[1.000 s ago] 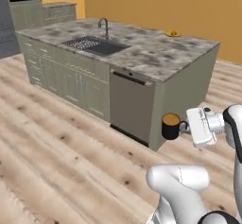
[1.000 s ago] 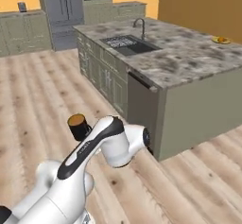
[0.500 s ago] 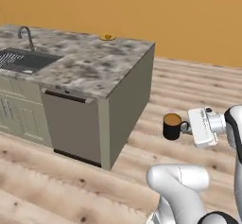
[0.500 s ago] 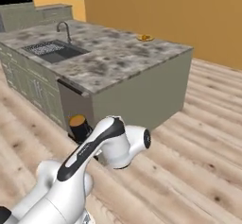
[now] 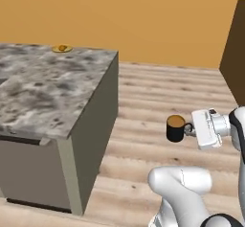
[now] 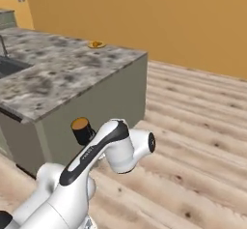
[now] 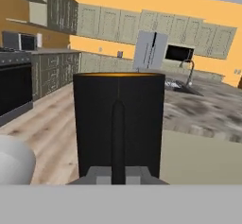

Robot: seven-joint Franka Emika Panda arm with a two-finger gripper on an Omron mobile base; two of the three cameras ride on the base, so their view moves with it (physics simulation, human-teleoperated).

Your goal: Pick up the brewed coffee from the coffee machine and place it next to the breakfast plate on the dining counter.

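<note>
A: As the mug (image 5: 175,128) was seen closest, what was the gripper (image 5: 190,129) doing with it?

B: The jaws were closed tight on the mug's handle, and the mug was held upright in the air, brown coffee showing at its top, out over the wood floor.

A: So the pickup was judged done?

B: Yes. The mug was clear of any machine and was carried just off the corner of the counter (image 5: 57,96).

A: And what was left?

B: The plate (image 5: 61,49) was seen at the counter's far edge, well apart from the mug. The approach, the lowering beside the plate and the release were judged still to be done.
</note>
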